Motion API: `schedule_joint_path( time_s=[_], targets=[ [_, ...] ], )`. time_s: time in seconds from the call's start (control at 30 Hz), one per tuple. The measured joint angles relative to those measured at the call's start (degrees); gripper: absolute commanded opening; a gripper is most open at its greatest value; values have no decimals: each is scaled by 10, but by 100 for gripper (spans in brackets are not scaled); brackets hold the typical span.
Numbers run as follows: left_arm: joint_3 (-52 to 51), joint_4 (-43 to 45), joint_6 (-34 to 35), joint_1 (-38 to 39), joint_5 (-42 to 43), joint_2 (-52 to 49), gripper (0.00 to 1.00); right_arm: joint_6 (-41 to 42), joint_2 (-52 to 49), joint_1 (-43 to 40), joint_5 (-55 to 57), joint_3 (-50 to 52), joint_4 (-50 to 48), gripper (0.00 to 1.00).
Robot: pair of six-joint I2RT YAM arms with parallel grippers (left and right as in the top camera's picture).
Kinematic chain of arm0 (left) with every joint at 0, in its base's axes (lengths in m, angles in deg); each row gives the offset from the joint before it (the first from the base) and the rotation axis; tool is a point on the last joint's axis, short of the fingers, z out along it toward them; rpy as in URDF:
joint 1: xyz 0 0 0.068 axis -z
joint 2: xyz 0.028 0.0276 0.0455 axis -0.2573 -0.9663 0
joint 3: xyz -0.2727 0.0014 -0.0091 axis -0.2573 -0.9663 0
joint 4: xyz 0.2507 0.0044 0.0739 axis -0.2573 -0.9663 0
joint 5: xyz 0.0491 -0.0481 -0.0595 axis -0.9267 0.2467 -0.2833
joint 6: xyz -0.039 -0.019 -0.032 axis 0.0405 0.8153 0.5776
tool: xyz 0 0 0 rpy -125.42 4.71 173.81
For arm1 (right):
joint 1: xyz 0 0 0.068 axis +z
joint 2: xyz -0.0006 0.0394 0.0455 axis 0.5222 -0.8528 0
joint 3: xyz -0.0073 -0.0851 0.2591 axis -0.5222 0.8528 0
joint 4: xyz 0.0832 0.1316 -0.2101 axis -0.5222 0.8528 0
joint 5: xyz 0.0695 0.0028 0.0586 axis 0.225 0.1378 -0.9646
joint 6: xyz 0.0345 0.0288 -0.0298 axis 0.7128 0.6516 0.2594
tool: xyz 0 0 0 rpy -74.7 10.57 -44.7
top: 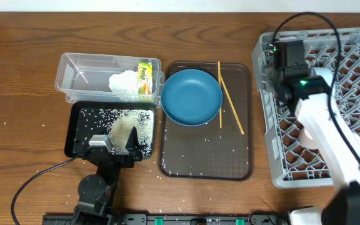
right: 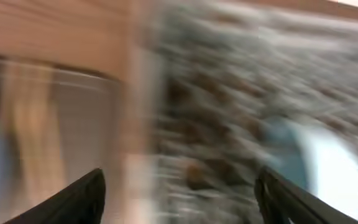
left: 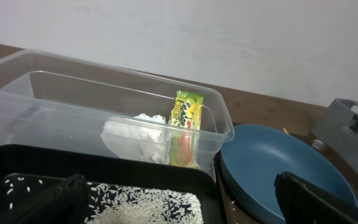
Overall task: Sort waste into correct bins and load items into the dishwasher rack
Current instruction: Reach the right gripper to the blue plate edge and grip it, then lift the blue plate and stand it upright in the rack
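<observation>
White right arm (top: 330,134) — green light (top: 303,82), black cables (top: 339,128), all-black left arm (top: 99,181), black left pincer (left: 185,205)

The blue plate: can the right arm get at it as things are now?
Probably yes. The blue plate lies uncovered on the brown tray, and the right gripper is open above the dishwasher rack just beside it. Only the chopsticks at the plate's right rim could interfere.

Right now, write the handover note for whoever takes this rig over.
Left gripper: open, empty, over the black tray.
Right gripper: open, empty, at the rack; its view is blurred.
Done: tissue and wrapper in the clear tub; most rice in the black tray.
Left: blue plate and chopsticks, on the brown tray, go to the rack; stray grains lie there and on the table. Cups and bowl cannot be made out.
</observation>
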Motion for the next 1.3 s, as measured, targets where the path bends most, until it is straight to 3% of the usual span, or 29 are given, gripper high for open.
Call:
schedule_joint_path(
  time_s=[0.17, 0.23, 0.4, 0.63, 0.7, 0.77, 1.07, 1.3],
  targets=[
    [0, 0, 0, 0, 0, 0, 98, 100, 2, 61, -161, -2, 32, 74],
    [0, 0, 0, 0, 0, 0, 98, 146, -17, 81, -186, 3, 36, 78],
    [0, 0, 0, 0, 0, 0, 98, 254, -109, 110, -205, 15, 34, 74],
    [0, 0, 0, 0, 0, 0, 98, 332, -202, 110, -205, 22, -14, 45],
    [0, 0, 0, 0, 0, 0, 98, 346, -213, 110, -206, 22, -16, 13],
    [0, 0, 0, 0, 0, 0, 98, 364, -222, 110, -207, 22, -14, 1],
    [0, 0, 0, 0, 0, 0, 98, 374, -197, 99, -204, 24, 4, 1],
    [0, 0, 0, 0, 0, 0, 98, 299, -44, 77, -166, 26, 32, 1]
  ],
)
